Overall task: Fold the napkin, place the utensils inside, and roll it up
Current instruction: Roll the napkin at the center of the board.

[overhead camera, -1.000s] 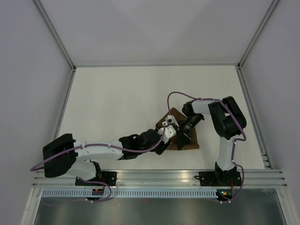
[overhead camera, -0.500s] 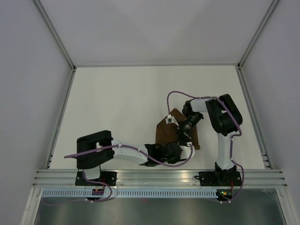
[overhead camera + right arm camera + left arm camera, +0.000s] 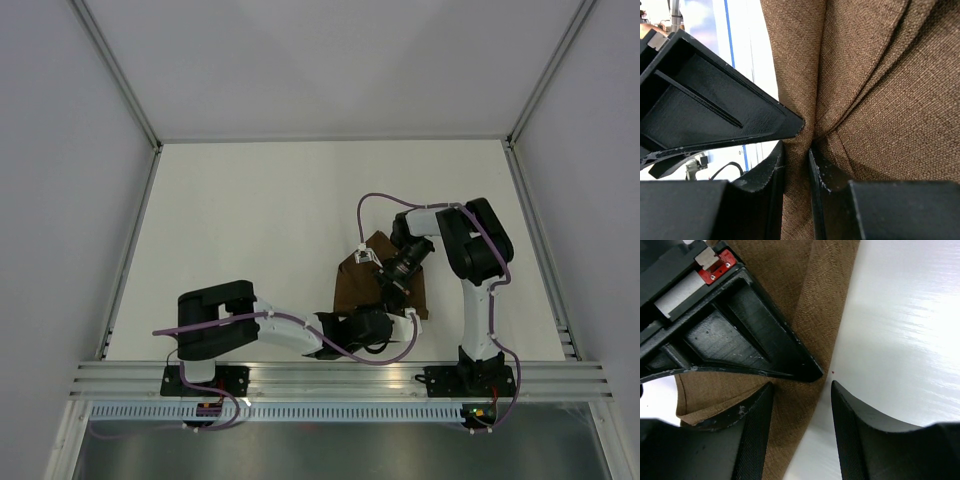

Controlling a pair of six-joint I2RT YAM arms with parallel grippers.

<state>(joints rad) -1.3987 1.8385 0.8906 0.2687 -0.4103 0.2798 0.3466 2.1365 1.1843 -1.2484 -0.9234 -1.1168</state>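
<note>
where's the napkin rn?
Top external view: the napkin lies right of centre, near the front edge of the table. The right gripper pinches a fold of it; the open left gripper straddles its edge.

Note for your log: the napkin [image 3: 351, 285] lies on the desk [image 3: 250, 220] right of centre, close to the near edge and well away from the far edge. The right gripper [image 3: 387, 293] sits at the napkin's front edge, with a fold of cloth between its fingers. The left gripper [image 3: 393, 318] is just in front of it, toward the near edge. The napkin's border runs between the left gripper's spread fingers, with bare desk on one side.
</note>
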